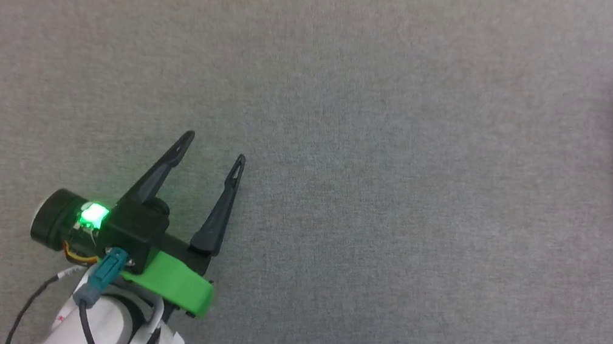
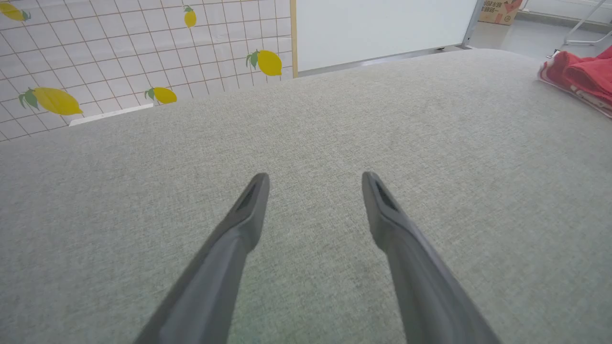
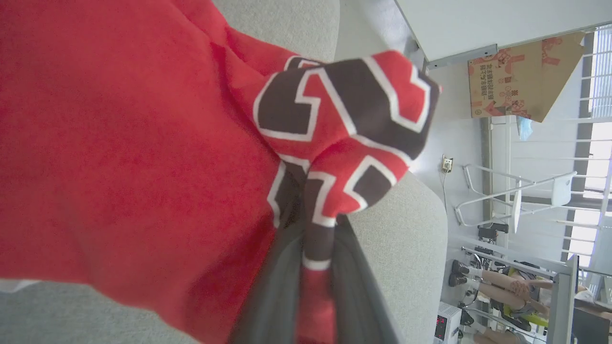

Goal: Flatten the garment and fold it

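Folding seems done: right gripper pinches bunched red jersey near edge of grey table, left gripper splayed empty; next likely a release.

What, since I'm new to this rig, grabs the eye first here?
The red shirt, bunched with black-and-white print, is pinched in the right hand in its wrist view. In the head view the left hand is open over a grey surface, a green light glowing at its base.
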Available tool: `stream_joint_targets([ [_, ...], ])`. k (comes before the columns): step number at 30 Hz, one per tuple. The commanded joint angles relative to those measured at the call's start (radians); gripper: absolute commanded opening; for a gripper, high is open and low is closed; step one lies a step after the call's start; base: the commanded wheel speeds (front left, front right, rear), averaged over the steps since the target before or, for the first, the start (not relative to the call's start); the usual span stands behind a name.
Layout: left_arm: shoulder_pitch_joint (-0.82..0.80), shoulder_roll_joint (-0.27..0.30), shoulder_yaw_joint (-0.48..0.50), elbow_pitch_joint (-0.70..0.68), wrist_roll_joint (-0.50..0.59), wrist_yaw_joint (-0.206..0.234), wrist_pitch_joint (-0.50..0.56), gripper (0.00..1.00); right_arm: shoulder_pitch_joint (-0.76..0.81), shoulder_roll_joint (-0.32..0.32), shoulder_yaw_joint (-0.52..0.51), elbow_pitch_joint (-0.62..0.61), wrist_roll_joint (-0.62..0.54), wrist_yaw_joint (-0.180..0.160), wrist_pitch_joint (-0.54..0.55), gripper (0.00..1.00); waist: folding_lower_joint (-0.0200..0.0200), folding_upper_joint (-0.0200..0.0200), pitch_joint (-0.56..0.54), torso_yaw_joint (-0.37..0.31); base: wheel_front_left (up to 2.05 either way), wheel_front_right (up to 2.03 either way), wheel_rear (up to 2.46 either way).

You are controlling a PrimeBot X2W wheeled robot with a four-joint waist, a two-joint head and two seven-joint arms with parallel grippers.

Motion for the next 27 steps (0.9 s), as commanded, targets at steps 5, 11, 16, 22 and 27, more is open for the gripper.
stream_joint_targets([
  [5,-0.035,0.017,-0.002,-0.035,0.012,0.004,0.005,1.00,-0.017,0.025,-0.123,0.134,-0.080,-0.002,-0.073,0.00,-0.0002,-0.0001,0.092,0.017,0.00,0.00,0.00],
  [11,-0.055,0.012,-0.006,-0.042,0.011,0.007,0.004,1.00,-0.010,0.058,-0.238,0.219,-0.159,-0.002,-0.129,0.00,-0.0002,-0.0001,0.116,0.042,0.00,0.00,0.00],
  [16,-0.062,0.008,-0.011,-0.023,0.009,0.009,-0.005,1.00,-0.021,0.088,-0.283,0.239,-0.210,-0.002,-0.181,1.00,-0.0002,-0.0001,0.103,0.054,0.00,0.00,0.00],
  [22,-0.054,0.003,-0.010,0.027,-0.007,0.011,-0.031,1.00,-0.042,0.114,-0.254,0.220,-0.211,-0.002,-0.243,1.00,-0.0002,-0.0001,0.016,0.059,0.00,0.00,0.00],
  [27,-0.037,0.002,0.005,0.070,-0.034,0.014,-0.053,1.00,-0.067,0.127,-0.179,0.170,-0.123,-0.002,-0.299,1.00,-0.0002,-0.0001,-0.095,0.065,0.00,0.00,0.00],
])
